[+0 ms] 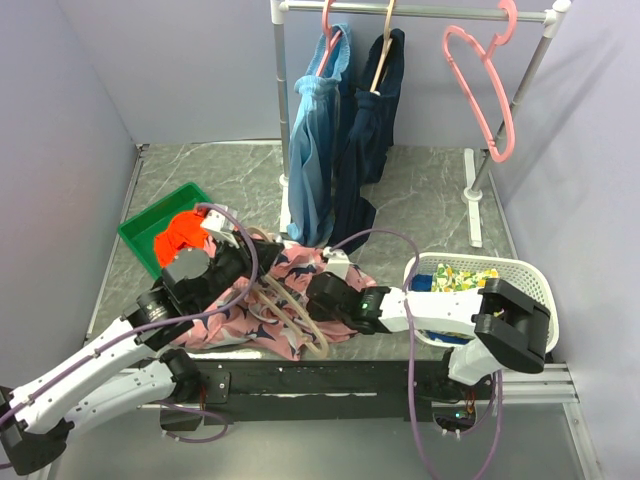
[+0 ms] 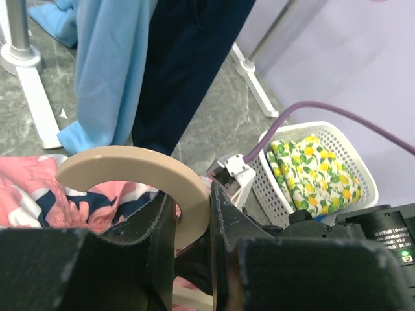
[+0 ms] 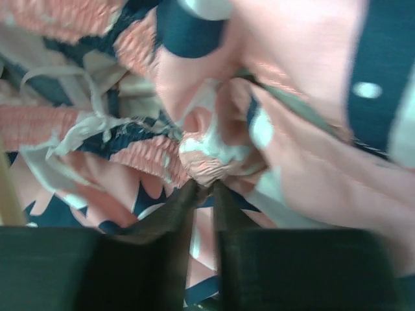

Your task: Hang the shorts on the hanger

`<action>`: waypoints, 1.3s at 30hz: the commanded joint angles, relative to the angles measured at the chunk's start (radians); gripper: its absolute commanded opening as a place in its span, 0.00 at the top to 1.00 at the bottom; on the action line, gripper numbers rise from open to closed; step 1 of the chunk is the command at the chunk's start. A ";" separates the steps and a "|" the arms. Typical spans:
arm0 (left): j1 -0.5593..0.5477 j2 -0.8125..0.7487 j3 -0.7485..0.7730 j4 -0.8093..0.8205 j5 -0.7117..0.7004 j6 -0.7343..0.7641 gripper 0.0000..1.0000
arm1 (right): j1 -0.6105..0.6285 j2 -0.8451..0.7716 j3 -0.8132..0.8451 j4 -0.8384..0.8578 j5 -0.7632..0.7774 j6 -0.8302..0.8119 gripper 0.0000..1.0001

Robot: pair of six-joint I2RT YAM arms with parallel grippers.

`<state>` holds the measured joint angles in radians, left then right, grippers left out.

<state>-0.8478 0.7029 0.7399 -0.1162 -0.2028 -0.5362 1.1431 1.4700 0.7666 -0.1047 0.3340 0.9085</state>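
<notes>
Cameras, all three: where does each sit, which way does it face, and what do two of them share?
Top external: above and behind the bases, looking down on the table; both arms show, reaching over the shorts.
Left wrist: on the left arm, facing the white basket and hanging navy garment; the left gripper clamps the hanger.
Right wrist: on the right arm, close against the shorts; the right gripper pinches a fold.
Shared: top and left wrist both show the basket and hanger.
</notes>
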 commanded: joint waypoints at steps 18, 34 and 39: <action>-0.004 0.065 -0.040 0.401 -0.448 0.068 0.99 | -0.019 -0.511 -0.102 -0.295 0.034 0.038 1.00; -0.004 0.084 -0.122 0.586 -0.484 0.145 0.99 | -0.146 -0.656 0.124 -0.668 -0.113 -0.071 1.00; -0.004 0.104 -0.131 0.622 -0.511 0.165 0.99 | -0.177 -0.599 0.264 -0.750 -0.145 -0.112 1.00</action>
<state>-0.8589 0.8028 0.6094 0.4217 -0.6495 -0.4789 0.9920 0.8452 0.9092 -0.7395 0.2253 0.8619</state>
